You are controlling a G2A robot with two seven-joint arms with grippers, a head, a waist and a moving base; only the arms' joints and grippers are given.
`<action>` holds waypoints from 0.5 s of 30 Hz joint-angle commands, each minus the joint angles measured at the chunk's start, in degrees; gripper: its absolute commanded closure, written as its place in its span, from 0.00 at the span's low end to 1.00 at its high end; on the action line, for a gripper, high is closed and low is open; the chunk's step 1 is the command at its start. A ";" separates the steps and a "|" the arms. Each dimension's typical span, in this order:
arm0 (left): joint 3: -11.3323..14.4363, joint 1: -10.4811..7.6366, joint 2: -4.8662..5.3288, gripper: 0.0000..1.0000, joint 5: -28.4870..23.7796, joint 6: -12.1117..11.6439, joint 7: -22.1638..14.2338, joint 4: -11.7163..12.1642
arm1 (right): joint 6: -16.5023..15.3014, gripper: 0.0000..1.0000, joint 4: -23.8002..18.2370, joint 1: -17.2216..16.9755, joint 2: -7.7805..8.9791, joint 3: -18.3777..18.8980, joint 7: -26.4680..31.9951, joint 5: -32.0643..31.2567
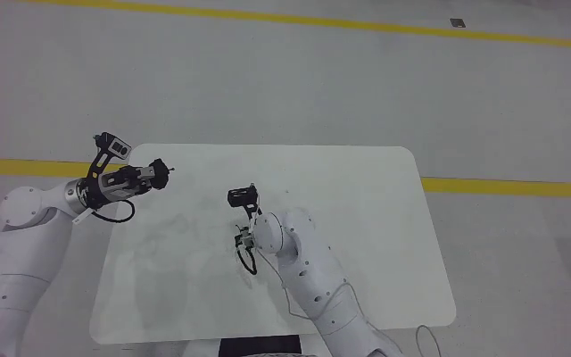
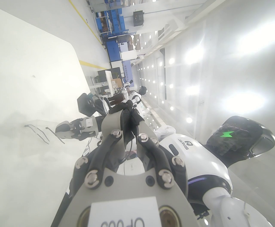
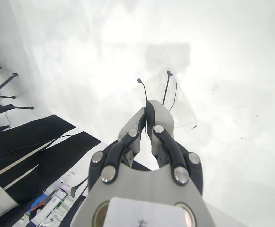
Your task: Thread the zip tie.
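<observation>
The place was a large industrial hall fitted out as a robotics lab or workshop. The white table (image 1: 384, 178), rounded at its corners, stood on a wide, pale grey floor (image 1: 268, 80) marked with yellow painted lines (image 1: 312, 20). One line passed under the table near its far edge and another ran well beyond that edge. Well past the table's edge in the left wrist view stood blue storage racks (image 2: 111, 19), a desk with a dark monitor (image 2: 111, 74) and cardboard boxes (image 2: 116, 82). Two white-and-black humanoid robots (image 2: 137, 95) stood near them. Rows of round lights (image 2: 153, 81) ran across a high white ceiling.
</observation>
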 commanded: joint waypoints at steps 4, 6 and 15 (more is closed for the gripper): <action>0.00 0.00 0.00 1.00 0.00 0.00 0.00 0.00 | -2.82 1.00 -3.94 -2.54 0.70 3.77 -2.90 7.15; 0.00 0.00 0.00 1.00 0.00 0.00 0.00 0.00 | -4.42 1.00 -5.13 -3.70 1.04 5.63 -4.59 10.81; 0.00 0.00 0.00 1.00 0.00 0.00 0.00 0.00 | -14.99 1.00 -7.02 -6.67 2.48 12.28 -8.72 29.46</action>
